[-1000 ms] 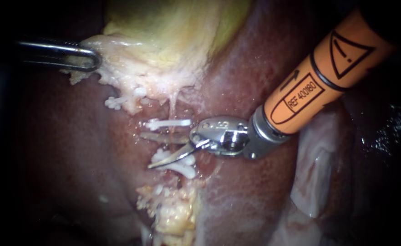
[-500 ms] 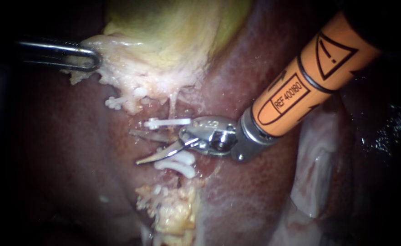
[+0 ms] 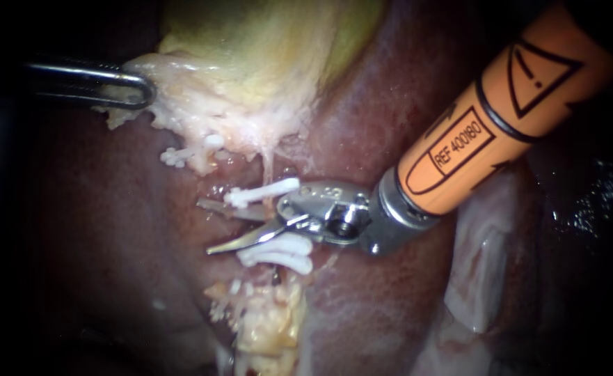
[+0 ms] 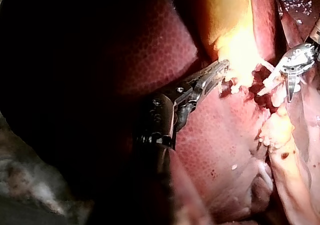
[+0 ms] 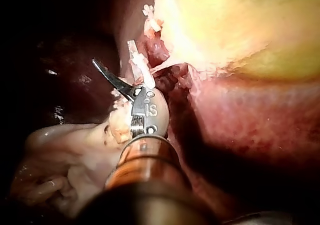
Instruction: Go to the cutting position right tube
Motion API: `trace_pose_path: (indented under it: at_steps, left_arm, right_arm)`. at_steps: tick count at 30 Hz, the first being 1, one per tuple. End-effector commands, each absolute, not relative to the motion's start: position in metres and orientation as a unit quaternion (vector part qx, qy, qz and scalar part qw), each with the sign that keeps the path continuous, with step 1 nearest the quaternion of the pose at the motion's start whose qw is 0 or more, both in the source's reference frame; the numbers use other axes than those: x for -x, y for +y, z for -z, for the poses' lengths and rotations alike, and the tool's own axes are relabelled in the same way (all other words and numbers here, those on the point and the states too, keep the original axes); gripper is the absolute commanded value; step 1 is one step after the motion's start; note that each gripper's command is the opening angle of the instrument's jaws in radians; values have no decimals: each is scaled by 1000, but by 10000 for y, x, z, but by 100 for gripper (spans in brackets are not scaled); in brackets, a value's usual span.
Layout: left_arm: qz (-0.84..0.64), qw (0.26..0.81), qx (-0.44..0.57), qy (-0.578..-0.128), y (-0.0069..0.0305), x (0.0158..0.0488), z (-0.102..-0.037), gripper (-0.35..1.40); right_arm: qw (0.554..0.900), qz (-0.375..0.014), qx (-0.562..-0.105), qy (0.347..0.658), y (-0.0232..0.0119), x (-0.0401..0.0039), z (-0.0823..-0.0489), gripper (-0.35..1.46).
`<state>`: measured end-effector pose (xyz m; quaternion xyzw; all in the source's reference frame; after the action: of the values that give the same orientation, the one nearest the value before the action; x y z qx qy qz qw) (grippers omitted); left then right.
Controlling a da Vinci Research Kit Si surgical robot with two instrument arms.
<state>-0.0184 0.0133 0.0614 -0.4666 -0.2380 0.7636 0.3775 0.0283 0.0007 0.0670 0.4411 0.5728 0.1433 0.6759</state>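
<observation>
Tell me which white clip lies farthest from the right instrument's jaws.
The clip at the gallbladder's edge, near the left instrument; the other clips flank the open jaws of the right instrument.

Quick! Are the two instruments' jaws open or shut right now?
Left instrument: shut on the gallbladder at its pale edge.
Right instrument: open, holding nothing.

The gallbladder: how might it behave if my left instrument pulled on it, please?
Probably taut: the gallbladder looks smooth and stretched where the left instrument grips it. Likely slippery, since its surface looks wet. Its frayed pale edge may tear under a hard pull.
</observation>
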Motion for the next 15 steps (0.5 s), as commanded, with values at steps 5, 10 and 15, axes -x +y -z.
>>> trace_pose_path:
  at_steps: [5,10,15]
  left_arm:
    - [-764,377,467,-238,133,184,-614,-35]
    - [-764,377,467,-238,133,184,-614,-35]
    - [-764,377,467,-238,133,184,-614,-35]
  right_arm:
    - [675,-145,-444,571,5,-284,-666,125]
    - [675,-144,-444,571,6,-284,-666,125]
    - [675,-145,-444,571,6,-284,-666,125]
